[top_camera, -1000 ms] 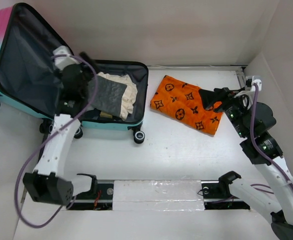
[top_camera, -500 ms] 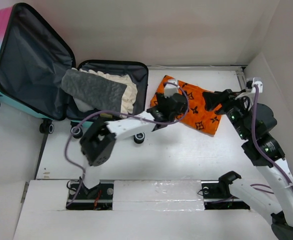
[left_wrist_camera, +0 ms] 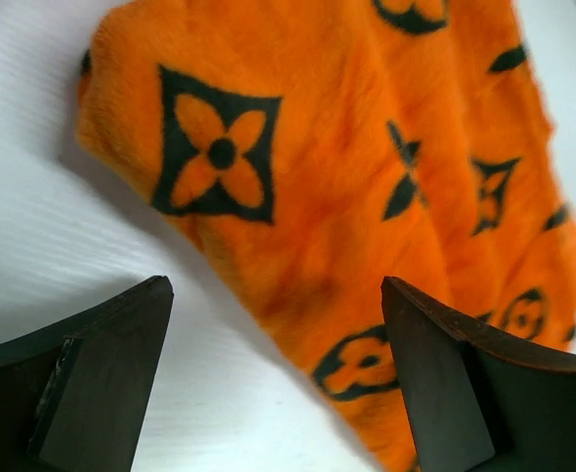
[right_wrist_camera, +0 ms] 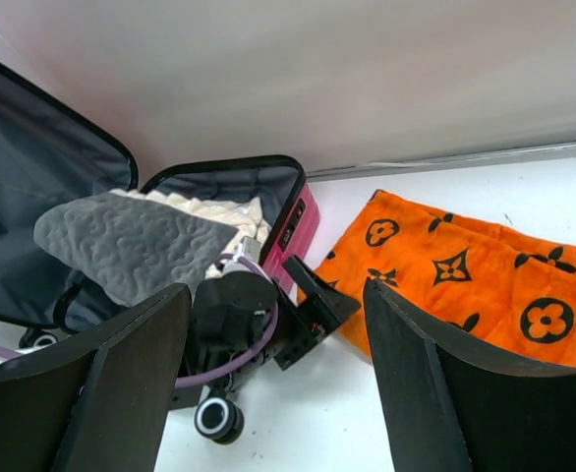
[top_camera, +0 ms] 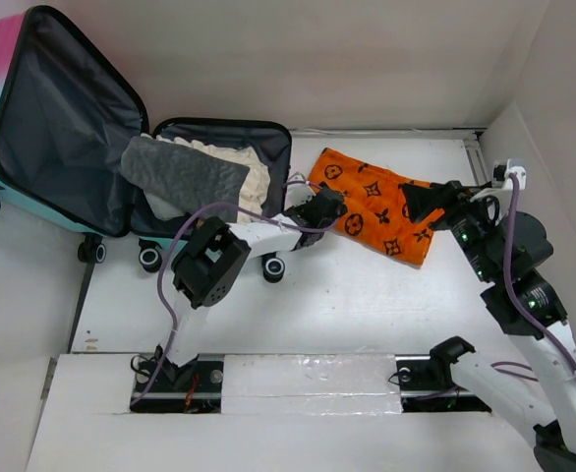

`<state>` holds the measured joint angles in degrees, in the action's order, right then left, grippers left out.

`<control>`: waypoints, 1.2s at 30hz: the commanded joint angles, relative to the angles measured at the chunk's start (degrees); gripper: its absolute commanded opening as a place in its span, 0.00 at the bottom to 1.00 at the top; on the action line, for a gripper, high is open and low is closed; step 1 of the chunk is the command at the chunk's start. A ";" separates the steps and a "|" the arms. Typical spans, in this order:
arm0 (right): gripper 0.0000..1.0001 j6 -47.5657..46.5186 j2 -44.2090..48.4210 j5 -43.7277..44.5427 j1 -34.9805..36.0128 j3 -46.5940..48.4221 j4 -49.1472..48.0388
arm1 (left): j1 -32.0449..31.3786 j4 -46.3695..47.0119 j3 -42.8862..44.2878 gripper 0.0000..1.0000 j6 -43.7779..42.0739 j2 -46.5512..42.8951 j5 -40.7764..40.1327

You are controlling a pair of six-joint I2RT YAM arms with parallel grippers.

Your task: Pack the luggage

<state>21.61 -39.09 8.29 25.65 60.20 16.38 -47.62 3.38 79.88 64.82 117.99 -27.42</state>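
Bright, even overhead light — shadows soft and short on the white table; open luggage interior dim. Left wrist view close, soft — orange blanket blurs toward its far edge.

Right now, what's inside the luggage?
In the luggage, a grey quilted cloth lies over a cream fabric. Whatever sits beneath them is covered; the lid half shows dark lining and the grey cloth's end.

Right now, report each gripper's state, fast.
Left gripper: open, empty, jaws over the edge of the orange cloth.
Right gripper: open, empty.
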 commanded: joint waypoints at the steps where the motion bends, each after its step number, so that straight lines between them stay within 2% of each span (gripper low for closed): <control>1: 0.77 -0.34 -0.20 -1.35 0.63 -0.18 -1.35 | 1.03 -2.49 0.88 0.83 12.78 0.65 -1.58; 5: 0.77 -0.34 -0.72 -1.88 0.63 -0.70 -1.88 | 1.56 -8.03 6.42 0.83 16.65 5.04 -2.90; 7: 0.77 -0.34 -0.72 -2.49 0.63 -0.70 -1.88 | 1.56 -8.83 7.83 0.80 17.27 6.19 -1.16; 13: 0.77 -0.34 -0.20 -2.49 0.63 -0.70 -1.88 | 2.09 -7.70 6.43 0.72 19.12 8.03 0.00; 14: 0.77 -0.34 -0.20 -2.49 0.63 -0.70 -2.58 | 2.09 -6.99 5.91 0.66 18.25 8.65 0.61; 15: 0.77 -0.34 -0.20 -3.10 0.63 -0.70 -2.58 | 2.09 -6.98 6.86 0.54 18.24 8.66 0.00; 17: 0.77 -0.34 -0.20 -3.11 0.63 -0.70 -2.58 | 2.70 -1.57 7.39 0.35 11.78 9.45 1.83; 18: 0.77 -0.34 -0.20 -3.11 0.63 -0.70 -2.58 | 2.70 -0.57 8.44 0.16 10.52 10.32 3.76; 20: 0.77 -0.34 -0.20 -3.72 0.63 0.70 -2.06 | 3.75 2.75 8.98 0.02 7.36 11.03 5.70; 25: 0.77 -0.34 0.95 -4.25 0.63 1.23 -1.44 | 4.29 4.96 10.65 0.00 -1.33 12.35 8.07; 28: 0.77 -0.34 0.95 -4.25 0.63 1.23 -2.06 | 4.29 9.97 10.65 0.00 -8.02 8.84 10.70; 30: 0.77 -0.86 0.25 -4.25 0.63 1.23 -2.06 | 4.29 10.69 13.53 0.00 -17.67 7.43 14.48; 31: 0.77 -0.86 0.24 -4.25 0.63 1.23 -2.06 | 4.81 8.42 16.60 0.00 -21.36 7.43 16.94; 32: 0.77 -0.86 0.24 -4.77 0.63 1.23 -2.66 | 5.42 3.79 27.33 0.00 -24.62 8.82 22.01; 33: 0.77 -0.86 0.24 -4.78 0.63 1.23 -3.28 | 6.65 -2.00 33.79 0.00 -27.09 12.31 23.28; 34: 0.77 -0.86 -0.28 -4.78 0.63 1.23 -3.29 | 6.66 -11.11 39.42 0.00 -33.20 13.56 23.90; 36: 0.77 -0.86 -0.28 -4.78 0.63 1.23 -3.81 | 7.19 -17.32 49.62 0.00 -38.69 13.50 20.93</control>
<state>21.54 -39.27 4.34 25.65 59.27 15.86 -41.60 -4.71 114.89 40.45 134.82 -8.84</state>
